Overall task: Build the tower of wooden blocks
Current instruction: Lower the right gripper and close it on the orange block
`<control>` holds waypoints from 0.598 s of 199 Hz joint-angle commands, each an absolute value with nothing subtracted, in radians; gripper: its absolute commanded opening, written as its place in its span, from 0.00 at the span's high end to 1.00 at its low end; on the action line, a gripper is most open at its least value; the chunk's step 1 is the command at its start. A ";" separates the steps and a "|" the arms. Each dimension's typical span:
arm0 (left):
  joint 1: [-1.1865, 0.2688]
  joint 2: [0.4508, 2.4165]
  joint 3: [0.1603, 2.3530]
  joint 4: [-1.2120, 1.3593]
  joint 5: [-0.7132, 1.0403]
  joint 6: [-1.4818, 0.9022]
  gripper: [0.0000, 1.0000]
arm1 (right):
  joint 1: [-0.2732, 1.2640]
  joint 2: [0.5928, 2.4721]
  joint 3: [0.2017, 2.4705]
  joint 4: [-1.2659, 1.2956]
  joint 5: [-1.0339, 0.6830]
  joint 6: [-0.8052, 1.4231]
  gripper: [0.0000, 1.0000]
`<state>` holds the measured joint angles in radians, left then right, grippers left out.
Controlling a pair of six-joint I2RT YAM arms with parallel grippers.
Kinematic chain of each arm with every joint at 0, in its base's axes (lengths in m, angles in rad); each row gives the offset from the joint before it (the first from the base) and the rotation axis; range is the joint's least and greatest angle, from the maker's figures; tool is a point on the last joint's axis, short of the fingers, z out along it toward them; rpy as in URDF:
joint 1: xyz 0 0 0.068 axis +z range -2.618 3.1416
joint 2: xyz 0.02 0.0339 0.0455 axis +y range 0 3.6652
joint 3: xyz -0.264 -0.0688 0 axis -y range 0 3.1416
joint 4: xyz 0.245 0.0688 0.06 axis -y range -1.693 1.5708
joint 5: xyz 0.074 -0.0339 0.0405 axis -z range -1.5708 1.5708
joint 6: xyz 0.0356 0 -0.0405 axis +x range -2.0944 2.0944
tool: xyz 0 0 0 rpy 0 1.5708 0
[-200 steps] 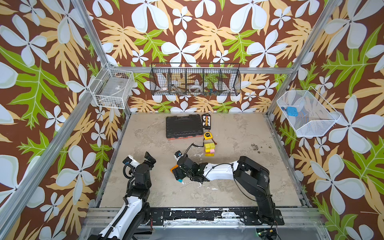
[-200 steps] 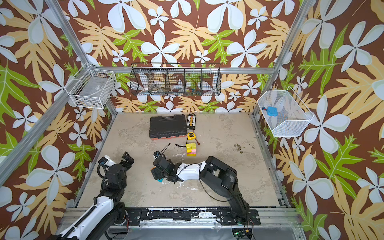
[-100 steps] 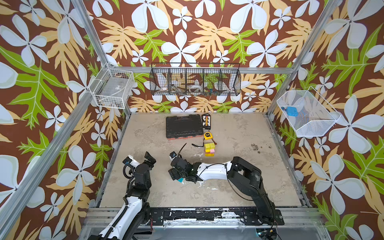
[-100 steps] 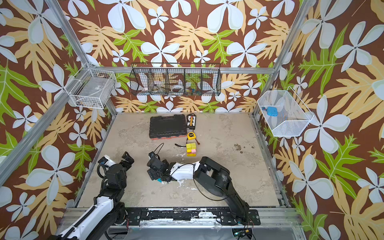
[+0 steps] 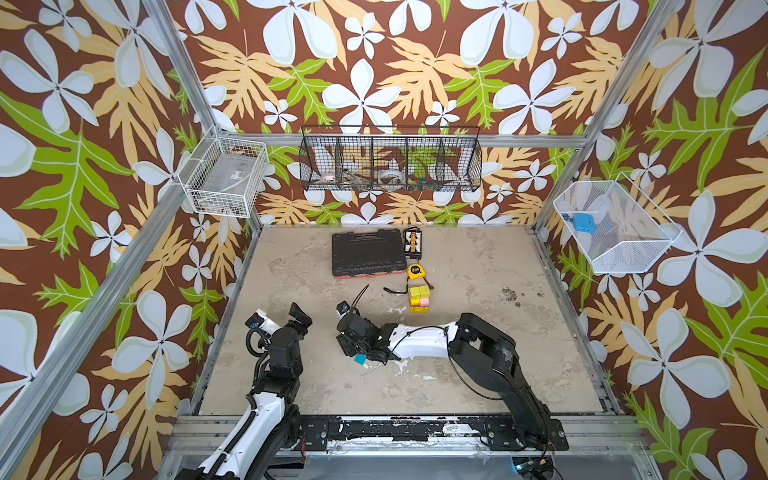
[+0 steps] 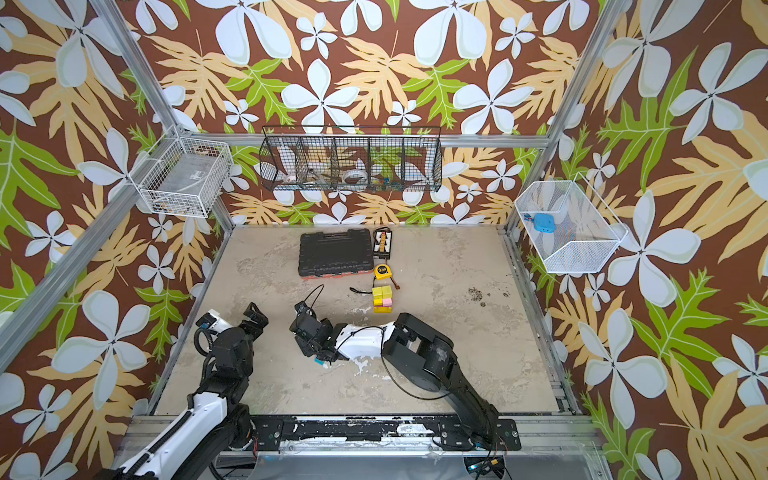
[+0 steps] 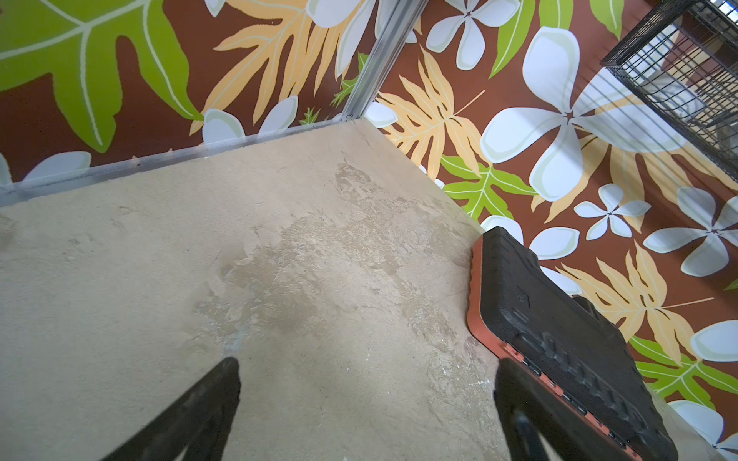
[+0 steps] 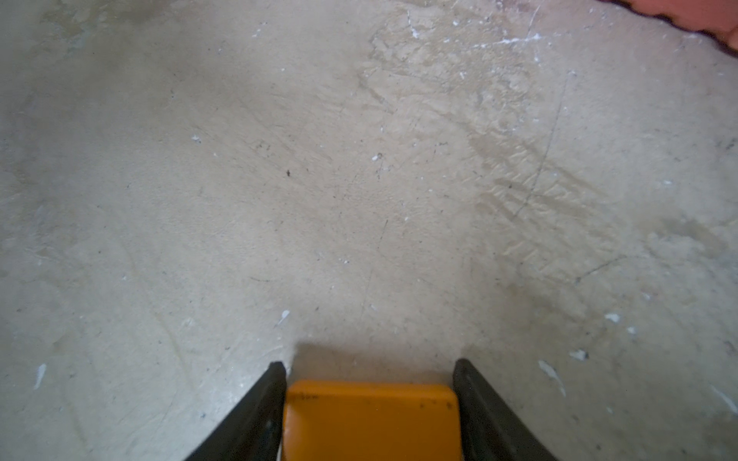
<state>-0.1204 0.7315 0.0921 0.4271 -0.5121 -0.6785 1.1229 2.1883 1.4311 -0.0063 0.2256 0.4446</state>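
Note:
The tower (image 5: 419, 298) (image 6: 382, 298) is a short stack of yellow and pink wood blocks at mid-table. My right gripper (image 5: 349, 345) (image 6: 309, 347) lies low on the table, left of the tower. In the right wrist view the gripper (image 8: 369, 364) has both fingers against the sides of an orange block (image 8: 371, 423). A teal block (image 5: 360, 360) (image 6: 320, 362) peeks out beside that gripper in both top views. My left gripper (image 5: 300, 318) (image 7: 367, 383) is open over bare table at the left, holding nothing.
A flat black tool case (image 5: 368, 253) (image 7: 559, 339) lies at the back, with a small bit holder (image 5: 413, 242) and a yellow tape measure (image 5: 415, 271) beside it, just behind the tower. Wire baskets (image 5: 390, 164) hang on the walls.
My right gripper has slid a little to the left and its jaws have narrowed onto the orange block. The left arm has stayed still.

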 commanded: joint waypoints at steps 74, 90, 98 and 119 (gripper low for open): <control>-0.119 0.735 0.093 0.463 -0.504 -0.684 0.00 | 1.161 2.196 1.451 -0.120 0.267 0.471 0.26; -0.119 0.737 0.093 0.464 -0.500 -0.681 0.00 | 1.160 2.194 1.444 -0.121 0.267 0.474 0.26; -0.118 0.735 0.091 0.468 -0.498 -0.680 0.00 | 1.160 2.192 1.441 -0.119 0.268 0.474 0.25; -0.120 0.736 0.092 0.468 -0.495 -0.678 0.00 | 1.160 2.188 1.431 -0.120 0.273 0.479 0.25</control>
<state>-0.1204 0.7357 0.0921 0.4347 -0.4961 -0.6781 1.1610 2.1899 1.4422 -0.0544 0.2695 0.4549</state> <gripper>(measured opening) 0.996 0.750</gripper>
